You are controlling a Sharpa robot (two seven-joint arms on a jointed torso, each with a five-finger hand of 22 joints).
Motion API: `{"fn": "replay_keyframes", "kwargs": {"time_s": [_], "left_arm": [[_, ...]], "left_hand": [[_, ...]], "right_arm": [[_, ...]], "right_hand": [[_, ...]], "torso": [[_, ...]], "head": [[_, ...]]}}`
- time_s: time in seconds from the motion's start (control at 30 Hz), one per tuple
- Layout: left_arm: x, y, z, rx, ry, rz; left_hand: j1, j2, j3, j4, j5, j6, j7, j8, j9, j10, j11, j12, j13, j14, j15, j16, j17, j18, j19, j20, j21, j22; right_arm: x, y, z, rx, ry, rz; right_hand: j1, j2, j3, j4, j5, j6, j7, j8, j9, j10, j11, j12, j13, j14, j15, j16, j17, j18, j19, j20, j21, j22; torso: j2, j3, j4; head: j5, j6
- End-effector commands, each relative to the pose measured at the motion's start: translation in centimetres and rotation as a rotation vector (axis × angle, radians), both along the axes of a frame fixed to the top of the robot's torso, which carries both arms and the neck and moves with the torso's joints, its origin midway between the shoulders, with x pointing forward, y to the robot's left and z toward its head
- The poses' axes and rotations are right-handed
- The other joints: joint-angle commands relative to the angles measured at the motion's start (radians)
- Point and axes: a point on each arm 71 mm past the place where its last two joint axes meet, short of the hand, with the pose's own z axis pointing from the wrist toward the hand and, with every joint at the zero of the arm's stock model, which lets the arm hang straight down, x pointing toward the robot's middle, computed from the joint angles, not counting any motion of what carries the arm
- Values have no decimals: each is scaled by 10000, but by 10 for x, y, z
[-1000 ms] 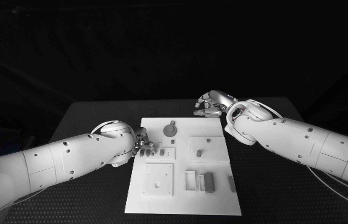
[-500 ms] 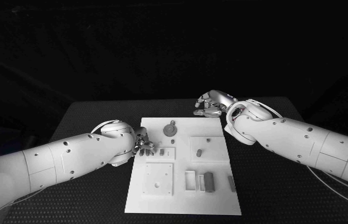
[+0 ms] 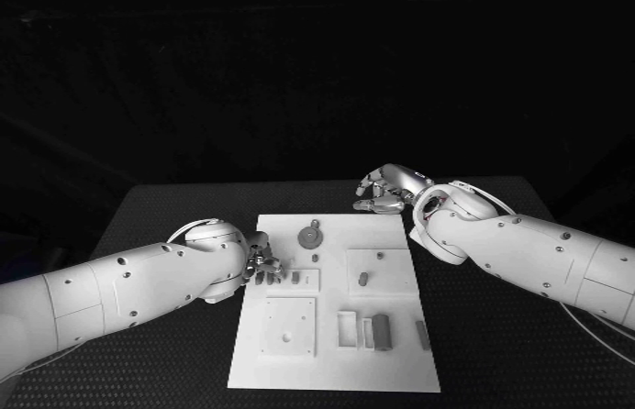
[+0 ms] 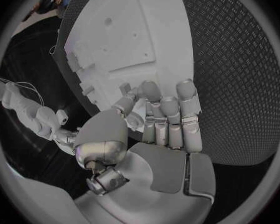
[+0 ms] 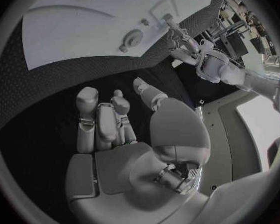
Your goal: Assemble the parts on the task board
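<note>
On black table (image 3: 172, 216), white task board (image 3: 338, 354)

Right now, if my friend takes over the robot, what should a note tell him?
Left hand: over the left edge of the task board, beside a small raised block; it seems to hold nothing, but I cannot tell for sure.
Right hand: holds nothing, fingers loosely curled, over the black table just past the board's far right corner.
Parts: a round disc near the far edge, a small peg on the right block, a long bar near the front, a thin piece by the right edge.
Done: nothing plainly assembled.
Left: pick up the loose parts and fit them.
</note>
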Motion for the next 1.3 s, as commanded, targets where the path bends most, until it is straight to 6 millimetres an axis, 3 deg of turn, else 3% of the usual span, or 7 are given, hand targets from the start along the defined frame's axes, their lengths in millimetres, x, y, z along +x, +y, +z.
{"fn": "replay_keyframes", "kwargs": {"time_s": [0.03, 0.17, 0.67, 1.13, 1.23, 1.3], "left_arm": [[-1, -2, -1, -17, 169, -93], [-1, -2, -2, -45, 215, -91], [0, -3, -1, -152, 152, -39], [1, 1, 0, -258, -18, 99], [2, 5, 1, -735, -188, 442], [2, 7, 0, -1694, 129, 805]], "left_hand": [[86, -10, 34, 58, -46, 67, 2, 55, 13, -30, -13, 69, -16, 29, -55, 57, -10, 138, 29, -80, 37, 164], [-222, -224, -158, 285, -151, 58, 3, 47, 9, -40, -13, 75, -29, 20, -57, 59, -15, 142, 20, -82, 32, 165], [-1035, -602, -785, 666, -326, 20, -7, 47, 32, -75, -26, 83, -54, -27, -86, 70, -20, 189, -24, -93, -17, 149], [-1350, -715, -865, 884, -325, -2, -18, 62, 70, -84, -37, 91, -49, -49, -101, 86, -14, 221, -25, -98, -35, 147], [-1327, -735, -843, 864, -325, -61, -3, 36, 67, -131, -27, 67, -59, -86, -108, 60, -26, 227, -53, -96, -56, 141], [-1265, -761, -779, 785, -319, -371, 124, -108, 36, -424, 86, -86, -125, -327, -34, -133, -118, 188, -275, -36, -213, 87]], "right_arm": [[0, 0, -1, -61, 72, 70], [-1, 1, -1, -58, 76, 85], [-1, 1, -1, -59, 76, 82], [0, 0, -1, -68, 75, 58], [0, -1, -1, -73, 74, 47], [0, -1, -1, -79, 79, 40]], "right_hand": [[-23, 27, -39, 18, 12, -4, 63, -62, 10, -84, 17, -43, -9, -88, -4, -34, 0, 856, -20, -59, -32, 167], [-23, 27, -39, 19, 12, -6, 64, -63, 10, -84, 18, -43, -9, -88, -4, -34, 0, 856, -20, -59, -32, 167], [-28, 22, -40, 23, 12, -12, 65, -69, 10, -85, 19, -43, -11, -91, -3, -37, -4, 856, -20, -58, -34, 167], [-30, 21, -39, 27, 13, -15, 66, -72, 11, -85, 20, -42, -12, -92, -2, -39, -5, 856, -20, -58, -35, 167], [-31, 22, -39, 28, 13, -15, 66, -72, 11, -85, 20, -42, -12, -88, -1, -37, 2, 856, -19, -58, -36, 167], [-31, 21, -39, 29, 13, -16, 67, -72, 11, -85, 21, -42, -12, -84, -1, -35, 8, 856, -19, -58, -36, 167]], "torso": [[1, -6, 7], [-1, 1, -1], [3, -4, 8], [-4, -10, 6], [-4, -15, 7], [-5, -11, 8]], "head": [[0, -4], [-3, -3], [-27, -6], [-29, -4], [-41, -4], [-50, 3]]}}
